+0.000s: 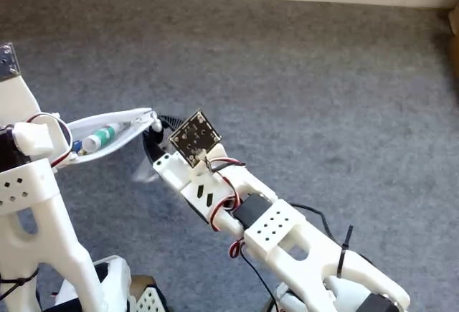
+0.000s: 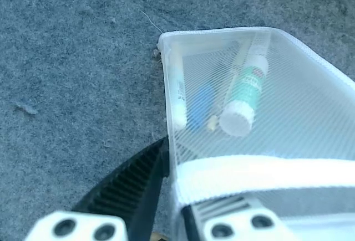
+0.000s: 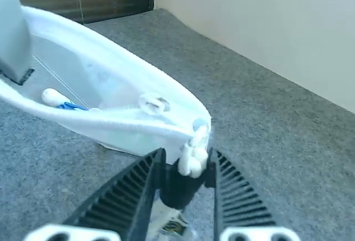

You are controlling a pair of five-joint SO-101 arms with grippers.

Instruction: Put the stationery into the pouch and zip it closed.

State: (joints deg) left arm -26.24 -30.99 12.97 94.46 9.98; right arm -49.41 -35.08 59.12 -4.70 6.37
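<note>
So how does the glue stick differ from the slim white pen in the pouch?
The glue stick is thick with a green band; the slim white pen is far thinner and mostly white. The pen lies along the end seam of the pouch, the glue stick nearer the middle, tilted. Both are inside the pouch.

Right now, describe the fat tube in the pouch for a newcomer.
Find the translucent pouch the left gripper holds over the grey carpet. Inside lies a tube, fatter than the thin white pen and blue item beside it; only it has a green label and round white cap.
</note>
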